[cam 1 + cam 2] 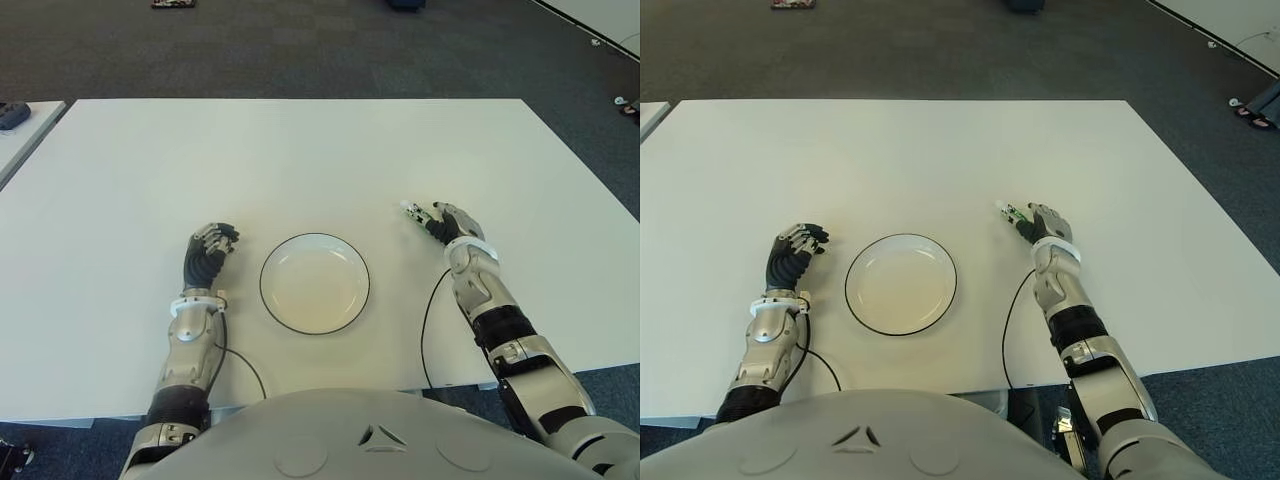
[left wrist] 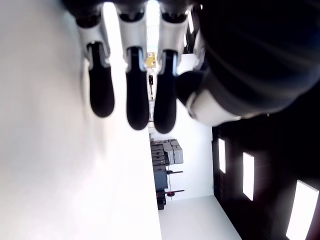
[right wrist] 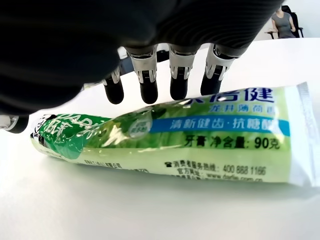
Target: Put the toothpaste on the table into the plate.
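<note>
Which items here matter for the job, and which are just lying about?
Job: toothpaste on the table, under the right robot hand; empty plate.
Lying about: dark object on the side table; idle left robot hand, left of the plate.

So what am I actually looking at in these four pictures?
A humanoid robot seen through its own cameras. Two pictures come from its head, looking down at a white table; two come from its wrists. An empty plate sits between its arms. Its right hand is over a green toothpaste tube lying on the table, fingers arched above it, not yet closed around it. Its left hand shows left of the plate, fingers curled, holding nothing.
</note>
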Motion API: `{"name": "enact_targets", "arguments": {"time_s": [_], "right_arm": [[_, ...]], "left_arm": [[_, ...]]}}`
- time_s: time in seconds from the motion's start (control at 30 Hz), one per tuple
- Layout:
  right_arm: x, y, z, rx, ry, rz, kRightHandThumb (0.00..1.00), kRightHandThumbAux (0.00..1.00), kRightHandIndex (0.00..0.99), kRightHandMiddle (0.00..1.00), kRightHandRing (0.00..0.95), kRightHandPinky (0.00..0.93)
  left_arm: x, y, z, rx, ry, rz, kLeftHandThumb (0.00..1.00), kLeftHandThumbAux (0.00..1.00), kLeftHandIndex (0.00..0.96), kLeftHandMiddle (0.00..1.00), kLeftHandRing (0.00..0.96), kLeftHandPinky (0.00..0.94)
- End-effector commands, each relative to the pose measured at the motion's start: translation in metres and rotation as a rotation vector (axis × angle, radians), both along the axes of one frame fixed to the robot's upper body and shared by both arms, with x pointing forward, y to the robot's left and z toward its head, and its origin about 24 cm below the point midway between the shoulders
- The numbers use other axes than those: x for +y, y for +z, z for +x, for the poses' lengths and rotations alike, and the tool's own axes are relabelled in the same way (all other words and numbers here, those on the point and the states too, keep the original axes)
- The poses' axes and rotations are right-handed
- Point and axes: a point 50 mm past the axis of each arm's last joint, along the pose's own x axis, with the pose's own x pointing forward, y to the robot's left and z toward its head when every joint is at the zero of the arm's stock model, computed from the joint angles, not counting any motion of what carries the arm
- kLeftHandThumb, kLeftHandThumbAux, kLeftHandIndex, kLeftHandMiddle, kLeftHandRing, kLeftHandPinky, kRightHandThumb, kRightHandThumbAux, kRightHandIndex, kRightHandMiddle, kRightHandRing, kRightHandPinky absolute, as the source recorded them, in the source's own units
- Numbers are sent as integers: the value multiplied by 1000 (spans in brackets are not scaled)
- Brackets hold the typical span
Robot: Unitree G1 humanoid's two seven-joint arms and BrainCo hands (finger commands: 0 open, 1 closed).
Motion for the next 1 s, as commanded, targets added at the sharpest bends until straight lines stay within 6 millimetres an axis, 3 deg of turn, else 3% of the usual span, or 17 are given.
{"name": "enact_targets", "arguments": {"time_s": [0.03,0.63,1.0], "right_arm": [[-6,-10,-10,60,-42,14,361,122,0,0,0,0],[-3,-18,-17,84,-3,10,336,166,0,0,0,0],[6,-28,-21,111,139,-28,351,245,0,0,0,0]], "left_arm": [[1,-17,-18,99,9,-21,704,721,427,487,486,486],[2,-17,-24,119,77,-32,703,722,427,469,478,477],[0,-17,-26,112,82,-30,703,722,427,473,483,480]]}}
